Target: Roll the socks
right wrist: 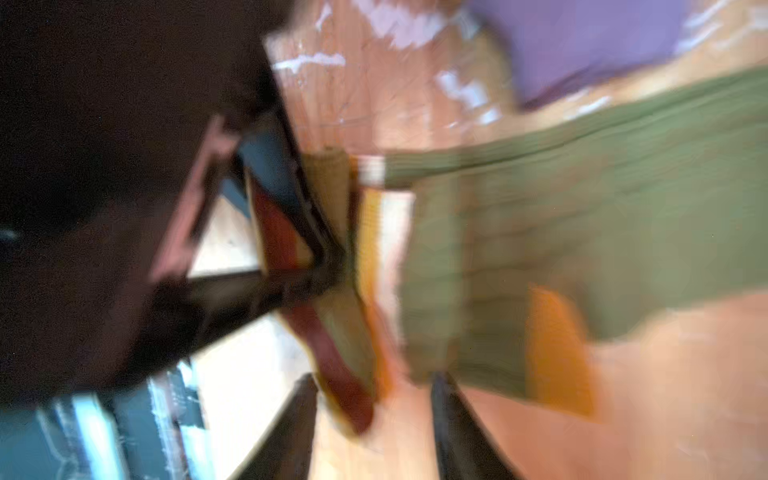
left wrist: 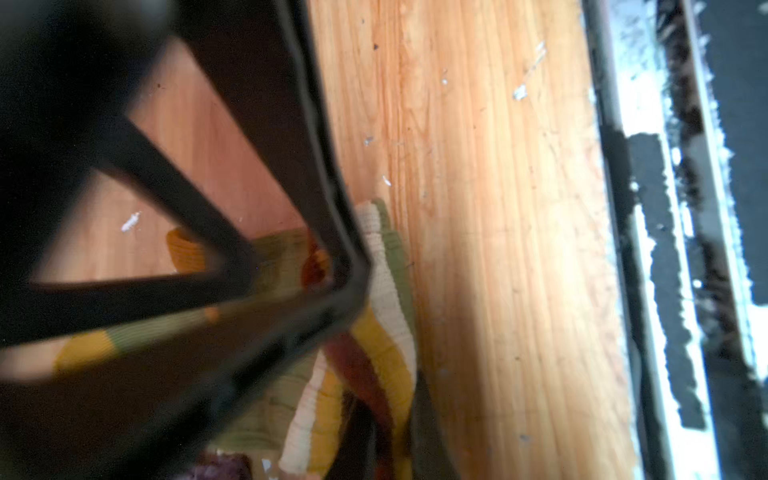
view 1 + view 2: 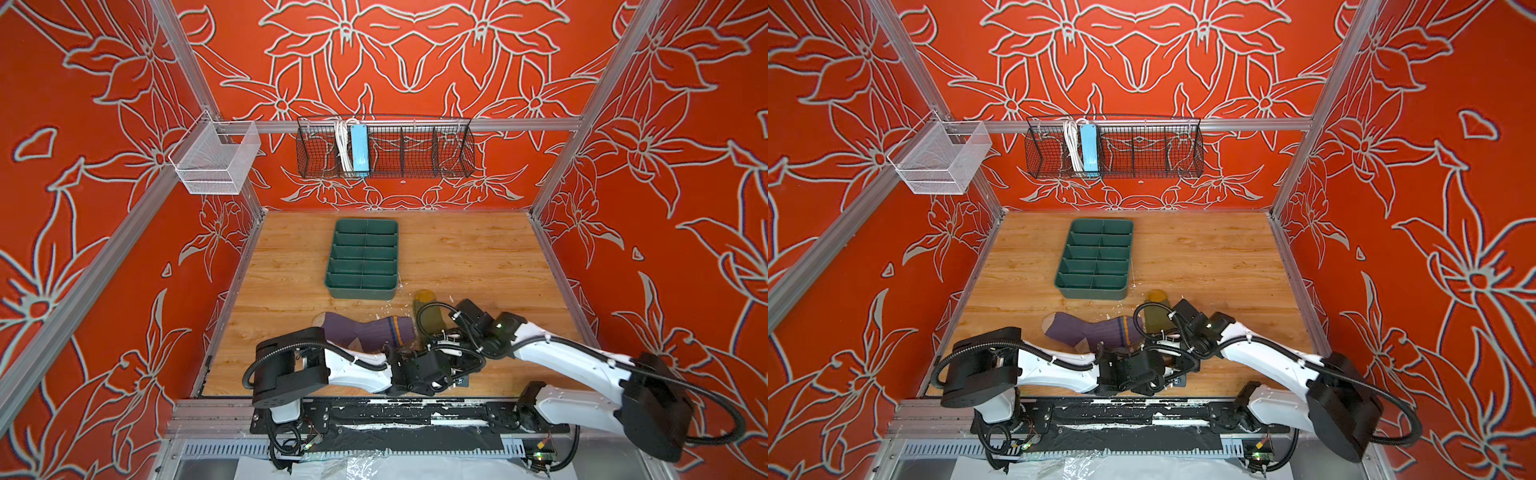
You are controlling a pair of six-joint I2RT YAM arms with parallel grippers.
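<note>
The purple sock point(image 3: 365, 332) lies flat on the wooden table, toe to the left, in both top views. Right of it lies the olive sock point(image 3: 430, 318), its mustard toe pointing away towards the tray. Both grippers meet at its striped cuff point(image 2: 395, 332) near the table's front. My left gripper point(image 2: 390, 424) is shut on that cuff, with cream, yellow and red-brown stripes pinched between its fingers. My right gripper point(image 1: 374, 419) stands open just to the right of the cuff, its fingers point(image 1: 461, 428) apart over bare wood. The right wrist view is blurred.
A dark green divided tray point(image 3: 361, 292) sits behind the socks at mid-table. A black wire basket point(image 3: 386, 153) hangs on the back rail, and a white mesh basket point(image 3: 216, 162) on the left rail. The black front rail point(image 3: 374, 409) runs just in front of the grippers.
</note>
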